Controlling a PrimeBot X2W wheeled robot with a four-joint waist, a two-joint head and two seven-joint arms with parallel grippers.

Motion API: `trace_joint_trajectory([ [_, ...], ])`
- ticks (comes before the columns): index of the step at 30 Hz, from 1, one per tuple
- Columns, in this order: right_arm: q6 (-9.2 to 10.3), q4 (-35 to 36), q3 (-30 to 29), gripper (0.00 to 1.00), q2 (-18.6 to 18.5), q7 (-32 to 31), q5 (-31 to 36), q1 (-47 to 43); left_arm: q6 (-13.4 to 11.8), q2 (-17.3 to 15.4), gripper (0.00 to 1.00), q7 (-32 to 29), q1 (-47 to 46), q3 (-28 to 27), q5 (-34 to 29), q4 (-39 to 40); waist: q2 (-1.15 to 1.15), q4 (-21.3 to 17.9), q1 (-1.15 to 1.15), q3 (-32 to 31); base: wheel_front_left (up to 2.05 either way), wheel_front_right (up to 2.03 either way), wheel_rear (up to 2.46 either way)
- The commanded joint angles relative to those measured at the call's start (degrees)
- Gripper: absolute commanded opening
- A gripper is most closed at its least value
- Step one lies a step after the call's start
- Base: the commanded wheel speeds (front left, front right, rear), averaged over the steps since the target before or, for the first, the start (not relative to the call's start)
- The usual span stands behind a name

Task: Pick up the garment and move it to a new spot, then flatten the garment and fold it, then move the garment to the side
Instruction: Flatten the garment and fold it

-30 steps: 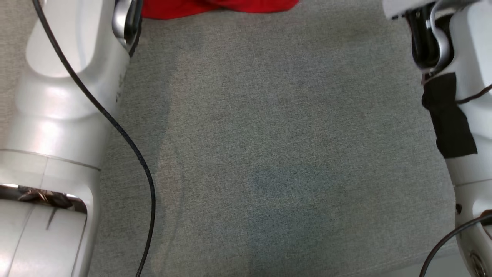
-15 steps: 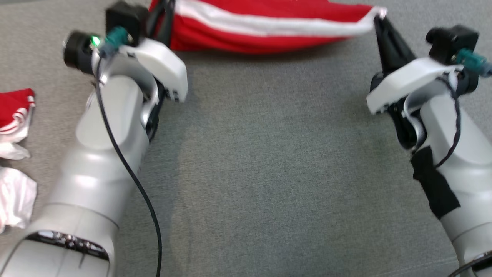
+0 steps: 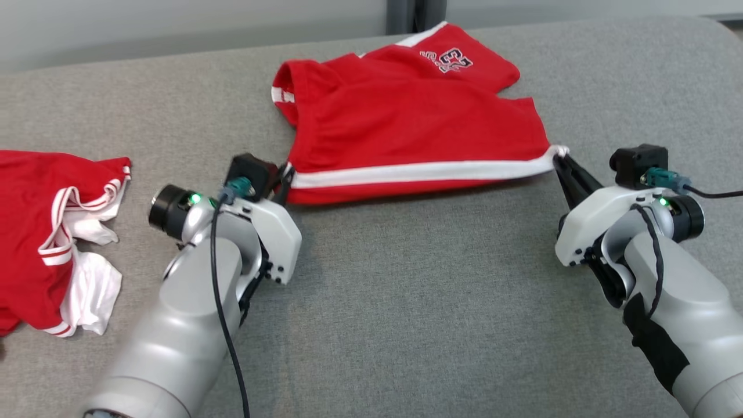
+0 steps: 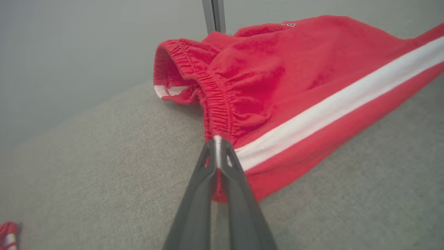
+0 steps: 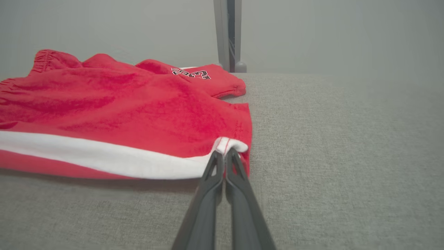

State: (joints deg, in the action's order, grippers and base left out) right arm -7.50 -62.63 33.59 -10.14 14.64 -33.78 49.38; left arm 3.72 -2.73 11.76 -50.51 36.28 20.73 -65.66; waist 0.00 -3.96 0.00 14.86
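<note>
- The red shorts (image 3: 418,122) lie toward 12 o'clock on the grey fabric-covered bench (image 3: 406,325). Their far part rests on the cloth, and the near edge is stretched between both arms.
- The left pincer (image 3: 285,174), at about 10 o'clock from the middle of the head view, is pressed together. It pinches the shorts where the gathered elastic waistband (image 4: 211,100) meets the white side stripe (image 3: 418,171).
- The right pincer (image 3: 560,159), at about 2 o'clock, is likewise pressed together, pinching the leg-hem corner at the stripe's other end.
- The stripe runs nearly straight from one grip to the other. A shadow beneath it suggests that this edge is raised a little off the bench.
- The cloth is not flat. Ripples cross the panel, the waistband end bunches up at 11 o'clock, and the leg bearing the printed logo (image 3: 447,58) juts out askew at 1 o'clock.
- A loose heap of other red and white clothes (image 3: 52,232) sits at 9 o'clock, well apart from the shorts.
- Progress, as I judge it:
  - The shorts are picked up by two corners and are being placed, so the first step seems about finished.
  - Flattening has hardly begun, since the skewed leg and the wrinkles need smoothing.
  - No fold shows, so folding is left to do, and so is moving the shorts to the side.
</note>
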Motion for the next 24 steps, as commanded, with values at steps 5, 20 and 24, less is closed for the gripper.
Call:
trace_joint_trajectory([
  [5, 0.02, -1.6, 4.7, 0.0, -1.8, -1.6, -3.0, -2.0, -0.8, -0.4, 0.0, -1.4, 3.6, 4.8, 1.3, 0.1, 0.0, 1.0, 0.0, -3.0, 0.0, 0.0, 0.0],
  [20, 0.02, 0.7, 18.3, 0.0, -8.6, -8.7, -11.8, -7.9, -1.3, -0.5, 0.0, -2.1, 12.6, 14.3, 6.7, 2.0, 0.0, 2.4, 0.0, -11.3, 0.0, 0.0, 0.0],
  [24, 0.02, 2.8, 22.3, 0.0, -10.4, -10.8, -14.1, -9.5, -0.8, -0.4, 0.0, -2.3, 14.7, 15.7, 9.2, 3.3, 0.0, 2.7, 0.0, -13.7, 0.0, 0.0, 0.0],
])
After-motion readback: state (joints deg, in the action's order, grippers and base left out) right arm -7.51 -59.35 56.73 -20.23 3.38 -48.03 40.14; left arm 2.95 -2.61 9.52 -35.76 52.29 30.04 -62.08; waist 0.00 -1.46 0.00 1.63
